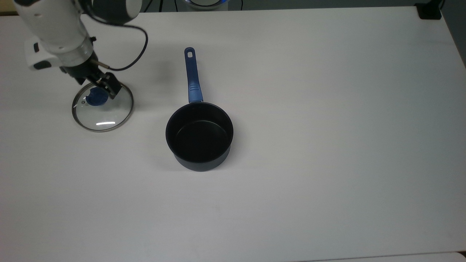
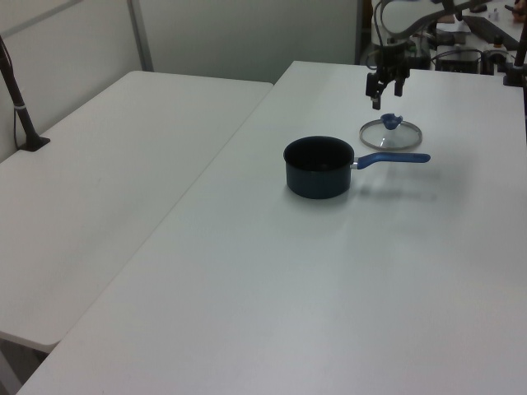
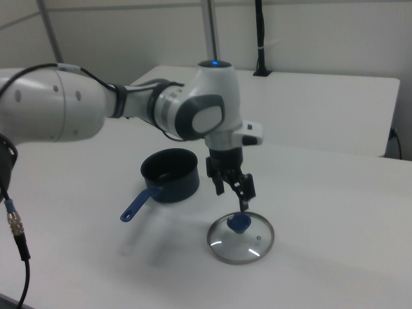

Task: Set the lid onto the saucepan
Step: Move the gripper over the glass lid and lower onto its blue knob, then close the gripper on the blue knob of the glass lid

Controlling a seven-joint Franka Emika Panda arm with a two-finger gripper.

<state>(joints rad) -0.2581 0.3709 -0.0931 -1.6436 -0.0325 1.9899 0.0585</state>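
A Franka arm's gripper (image 3: 231,191) hangs above the lid (image 1: 103,105) on a white surface (image 1: 327,145), its two dark fingers parted wide and holding nothing, one fingertip poised just over the blue knob (image 3: 239,223) in the right view. The lid, a clear glass disc with a thin steel rim, lies flat on the surface with its knob up. No lettering on the glass can be read; a bright streak of reflected light crosses it near the rim.

The saucepan (image 1: 199,135) stands upright and uncovered, well apart from the lid, at the lid's right in the top view. Its inside is black, and its long blue handle (image 1: 192,74) points toward the top view's upper edge, a hole visible at the far end. In the left view the pot (image 2: 319,166) sits nearer the camera than the lid (image 2: 391,133), with the gripper (image 2: 386,89) above the lid.

The surface is a plain white table top. In the left view a second white table (image 2: 107,189) adjoins it at the left view's left, with a dark post (image 2: 18,99) clamped at its edge. Pale partition walls (image 2: 247,37) close off the room behind. A black cable (image 1: 134,54) loops from the arm's white wrist (image 1: 58,32) in the top view.
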